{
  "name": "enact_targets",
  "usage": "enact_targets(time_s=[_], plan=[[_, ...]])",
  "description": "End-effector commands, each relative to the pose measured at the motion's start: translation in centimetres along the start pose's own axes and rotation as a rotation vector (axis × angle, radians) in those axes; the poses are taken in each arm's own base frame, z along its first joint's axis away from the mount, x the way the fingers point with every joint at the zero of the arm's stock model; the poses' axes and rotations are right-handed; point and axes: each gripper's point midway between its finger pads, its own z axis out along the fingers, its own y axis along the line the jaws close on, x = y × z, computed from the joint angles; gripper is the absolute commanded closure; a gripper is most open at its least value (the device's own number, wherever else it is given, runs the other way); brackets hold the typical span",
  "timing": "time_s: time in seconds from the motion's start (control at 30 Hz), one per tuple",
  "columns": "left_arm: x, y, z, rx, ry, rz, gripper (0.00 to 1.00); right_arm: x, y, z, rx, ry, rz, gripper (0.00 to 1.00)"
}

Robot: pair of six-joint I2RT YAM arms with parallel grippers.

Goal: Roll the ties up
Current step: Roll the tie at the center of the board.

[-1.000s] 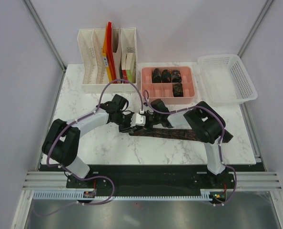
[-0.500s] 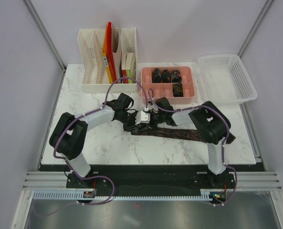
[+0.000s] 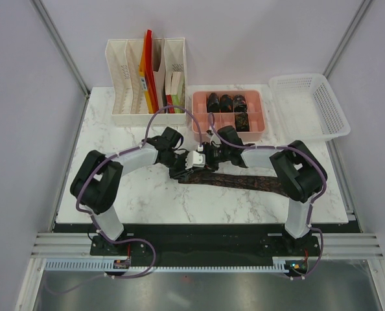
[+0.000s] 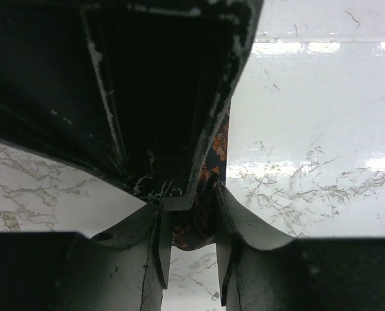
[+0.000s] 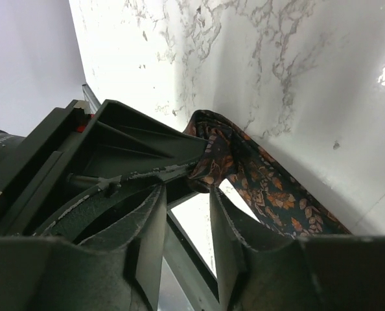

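I'm on the long dark brown-black fabric necktie (image 3: 244,182) with the fine reddish pattern: it lies stretched flat across the white marble table (image 3: 147,191), just ahead of both arms. Its left end curls up, and my left gripper (image 3: 179,172) is pinching that curl between its fingers (image 4: 159,246). My right gripper (image 3: 198,164) sits right beside it, jaws apart, the tie's fabric between them. Behind, four small dark rolled ties (image 3: 226,102) sit in the pink plastic compartment tray (image 3: 209,124). A white mesh basket (image 3: 303,107) stands right of it, a white slotted file rack (image 3: 121,78) left.
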Motion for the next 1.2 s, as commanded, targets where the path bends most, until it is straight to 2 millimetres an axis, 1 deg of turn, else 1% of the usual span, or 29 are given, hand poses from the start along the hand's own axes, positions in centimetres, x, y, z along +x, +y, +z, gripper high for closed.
enact_targets(time_s=[0.0, 0.13, 0.33, 0.53, 0.63, 0.67, 0.7, 0.73, 0.77, 0.8, 0.83, 0.87, 0.9, 0.93, 0.97, 1.0, 1.03, 1.1, 1.13, 1.17], plan=[[2.3, -1.6, 1.5, 0.063, 0.068, -0.074, 0.64, -0.4, 0.8, 0.3, -0.025, -0.029, -0.032, 0.59], [2.2, -1.6, 1.4, 0.066, 0.069, -0.068, 0.63, -0.2, -0.5, 1.2, -0.002, -0.032, -0.013, 0.60], [2.2, -1.5, 1.5, 0.068, 0.071, -0.072, 0.62, 0.3, -0.7, 2.6, -0.004, -0.025, -0.028, 0.60], [2.2, -1.5, 1.5, 0.073, 0.071, -0.072, 0.62, 0.4, -2.1, 3.6, 0.034, -0.020, -0.033, 0.63], [2.3, -1.6, 1.5, 0.076, 0.071, -0.069, 0.62, 0.6, -2.0, 3.6, 0.018, -0.020, -0.032, 0.63], [2.3, -1.6, 1.5, 0.076, 0.071, -0.067, 0.62, 0.5, -1.6, 3.5, 0.000, -0.027, -0.026, 0.62], [2.3, -1.6, 1.5, 0.076, 0.071, -0.066, 0.62, 0.9, -1.6, 3.5, -0.011, -0.020, -0.020, 0.61], [2.3, -1.7, 1.5, 0.080, 0.070, -0.068, 0.62, 0.5, -1.0, 3.3, -0.036, -0.041, -0.026, 0.60], [2.2, -1.6, 1.5, 0.077, 0.070, -0.064, 0.62, 0.6, -1.1, 3.3, -0.035, -0.046, -0.014, 0.60], [2.3, -1.6, 1.5, 0.078, 0.073, -0.067, 0.62, 0.8, -1.3, 3.3, -0.030, -0.047, -0.012, 0.62], [2.3, -1.6, 1.4, 0.075, 0.072, -0.067, 0.62, 0.9, -1.6, 3.4, -0.019, -0.044, -0.005, 0.66], [2.3, -1.6, 1.5, 0.078, 0.073, -0.069, 0.61, 0.9, -1.8, 3.4, -0.009, -0.042, -0.011, 0.76], [2.3, -1.6, 1.5, 0.076, 0.073, -0.070, 0.60, 1.0, -2.0, 3.4, -0.001, -0.040, -0.013, 0.83], [2.2, -1.5, 1.4, 0.073, 0.070, -0.074, 0.54, 1.0, -2.5, 3.4, 0.025, -0.043, -0.007, 0.89], [2.1, -1.4, 1.3, 0.070, 0.066, -0.075, 0.52, 1.1, -2.9, 3.4, 0.044, -0.038, -0.004, 0.99], [2.0, -1.3, 1.2, 0.066, 0.062, -0.073, 0.49, 0.9, -2.8, 3.4, 0.049, -0.035, -0.030, 1.00], [1.5, -1.0, 0.6, 0.047, 0.046, -0.063, 0.43, 1.5, -3.8, 3.4, 0.091, -0.008, -0.012, 1.00], [0.9, -0.3, -0.4, 0.014, 0.024, -0.054, 0.38, 1.2, -4.6, 3.2, 0.127, -0.013, -0.027, 1.00], [0.4, 0.3, -1.4, -0.017, 0.005, -0.044, 0.34, 1.5, -5.1, 3.0, 0.147, -0.006, -0.020, 1.00], [0.1, 0.6, -2.0, -0.032, -0.006, -0.039, 0.33, 1.4, -5.5, 2.9, 0.164, -0.010, -0.019, 1.00]])
